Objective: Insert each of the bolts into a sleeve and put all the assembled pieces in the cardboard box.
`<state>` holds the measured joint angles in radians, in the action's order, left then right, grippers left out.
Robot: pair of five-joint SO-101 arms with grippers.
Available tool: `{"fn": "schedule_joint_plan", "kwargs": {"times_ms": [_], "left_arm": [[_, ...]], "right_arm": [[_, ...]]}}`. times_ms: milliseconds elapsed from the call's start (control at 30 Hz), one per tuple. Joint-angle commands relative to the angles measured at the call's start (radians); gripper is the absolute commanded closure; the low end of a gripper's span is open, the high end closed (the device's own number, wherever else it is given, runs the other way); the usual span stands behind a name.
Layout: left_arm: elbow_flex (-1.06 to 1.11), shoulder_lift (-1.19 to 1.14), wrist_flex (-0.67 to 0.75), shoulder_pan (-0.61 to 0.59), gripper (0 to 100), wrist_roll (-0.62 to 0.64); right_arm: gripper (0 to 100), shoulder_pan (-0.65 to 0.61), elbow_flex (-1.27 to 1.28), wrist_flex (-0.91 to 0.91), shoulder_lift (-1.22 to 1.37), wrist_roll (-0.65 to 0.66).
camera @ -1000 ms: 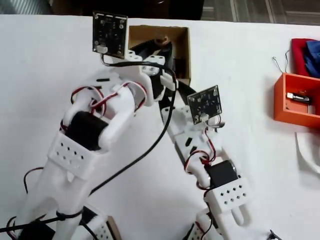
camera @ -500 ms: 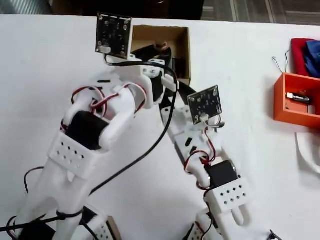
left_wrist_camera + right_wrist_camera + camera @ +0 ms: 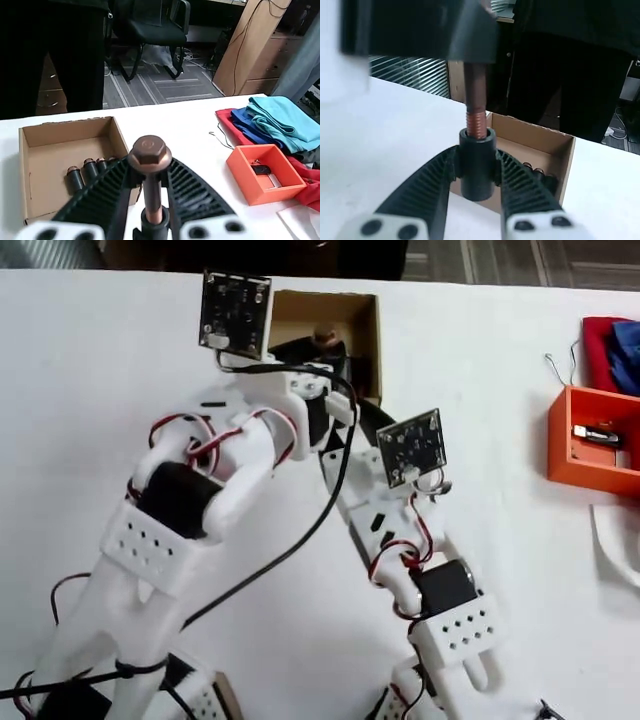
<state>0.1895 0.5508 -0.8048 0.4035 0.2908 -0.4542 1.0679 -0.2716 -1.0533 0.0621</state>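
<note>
No readable text, label or number shows anywhere.

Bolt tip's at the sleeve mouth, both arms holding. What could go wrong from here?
The bolt has only its threaded tip in the sleeve; a slight tilt could jam the threads on the rim.
The left tool grips just under the head, so pushing may let the bolt slip.
</note>
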Motion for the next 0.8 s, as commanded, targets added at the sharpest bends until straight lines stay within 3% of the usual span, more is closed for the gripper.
{"fn": "schedule_joint_plan", "kwargs": {"times_ms": [0, 233, 500, 767], "left_arm": [[-0.005, 0.005, -0.021, 0.006, 97, -0.008], [-0.001, 0.002, -0.08, 0.017, 97, -0.089], [-0.01, -0.072, -0.081, 0.015, 97, -0.092], [-0.01, -0.075, -0.155, -0.006, 75, -0.087]], "right_arm": [[97.5, 0.001, -0.063, 0.004, -0.031, -0.006], [97.5, -0.001, -0.064, 0.004, -0.031, -0.006], [97.5, -0.001, -0.064, -0.002, -0.031, -0.006], [97.5, -0.001, -0.064, -0.004, -0.031, -0.006]]}}
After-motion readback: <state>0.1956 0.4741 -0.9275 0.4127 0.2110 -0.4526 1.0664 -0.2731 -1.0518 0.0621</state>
